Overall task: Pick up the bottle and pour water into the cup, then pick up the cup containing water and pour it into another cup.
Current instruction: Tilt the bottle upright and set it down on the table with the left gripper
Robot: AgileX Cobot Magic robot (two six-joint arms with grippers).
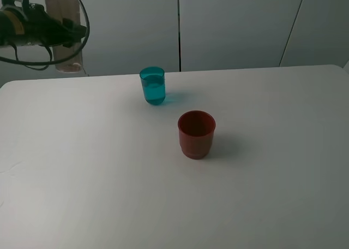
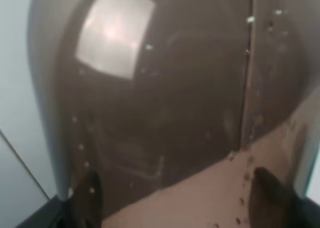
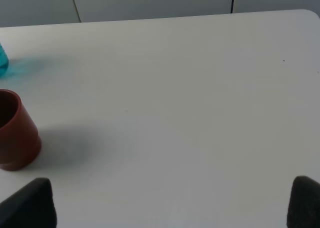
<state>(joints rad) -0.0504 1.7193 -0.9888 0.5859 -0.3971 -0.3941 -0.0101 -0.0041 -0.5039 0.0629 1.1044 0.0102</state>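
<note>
Left pincer (image 1: 61, 29) clamped on the bottle (image 1: 69, 52), we log it held high by the surface's (image 1: 82, 178) far left corner, long axis near vertical, base down, right pincer (image 3: 165, 208) spread wide, empty, teal cup (image 1: 152, 86) upright near far edge, red cup (image 1: 196, 134) near it, mid-surface, wide room toward near and right edges.

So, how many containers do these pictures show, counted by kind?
Cups: 2, the teal cup and the dark red cup
Bottles: 1, the bottle, up off the table at the far left
Total: 3
</note>
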